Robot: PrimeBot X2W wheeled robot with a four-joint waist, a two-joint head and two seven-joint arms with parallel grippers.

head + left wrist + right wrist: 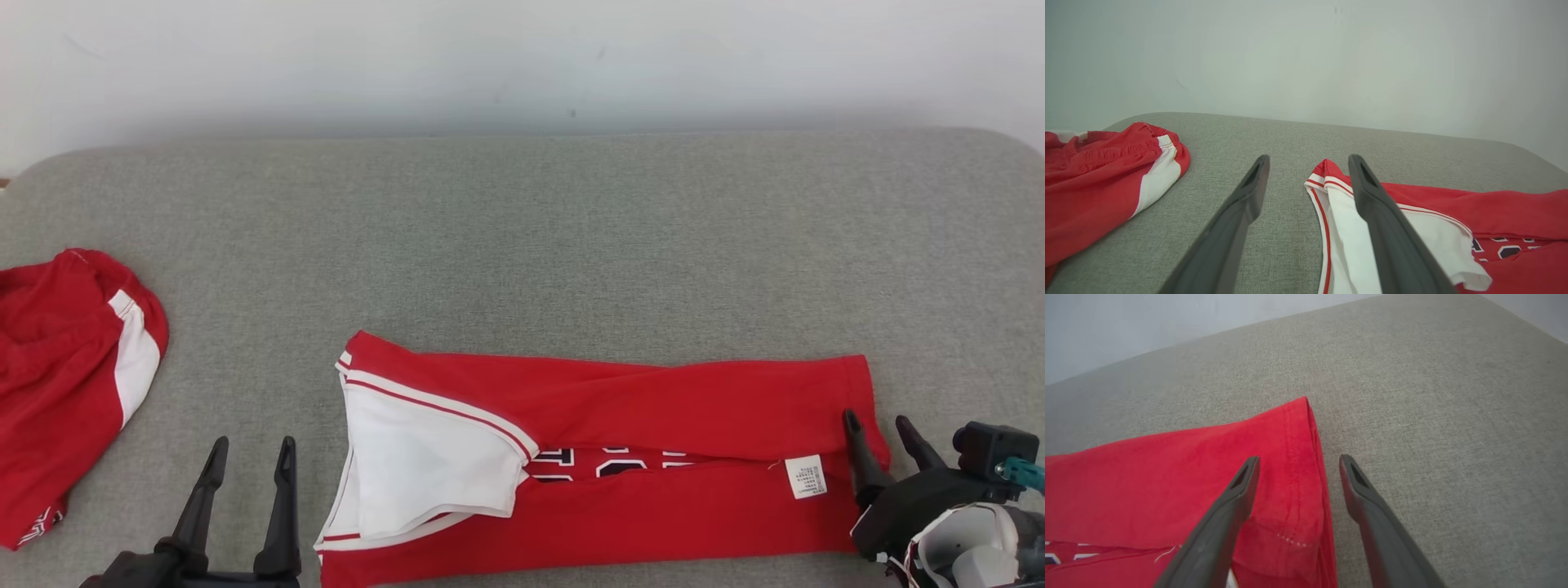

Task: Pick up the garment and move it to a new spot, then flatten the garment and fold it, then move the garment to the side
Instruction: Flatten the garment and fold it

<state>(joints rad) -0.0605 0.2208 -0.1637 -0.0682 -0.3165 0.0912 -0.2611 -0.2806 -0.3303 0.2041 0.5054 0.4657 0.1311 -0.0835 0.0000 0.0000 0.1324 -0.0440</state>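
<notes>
Garment (653,408): red jersey with white trim, lying flat on the grey fabric-covered counter (522,245), close to its near edge.
- It is laid out as 1 long band running left to right.
- The 2 long sides are turned in toward the middle, and a strip of dark lettering (620,464) shows in the gap between them.
- A white panel (424,457) lies on top at its left end. A white label (806,476) sits near its right end.

Right end effector (876,420): at the garment's right end, jaws wide, nothing held. In the right wrist view 1 finger is over the red hem and the other over bare counter, so it straddles that edge. I cannot tell whether it touches the cloth.

Left end effector (252,447): just beside the garment's left end, over bare counter, jaws wide, empty.

A 2nd red-and-white garment (57,367) lies crumpled, well apart to the left of the jersey.

Progress (judgement):
- Placing and flattening look done.
- The lengthwise fold looks done.
- Left to do: the crosswise fold, end over end, then moving the bundle to the side.
</notes>
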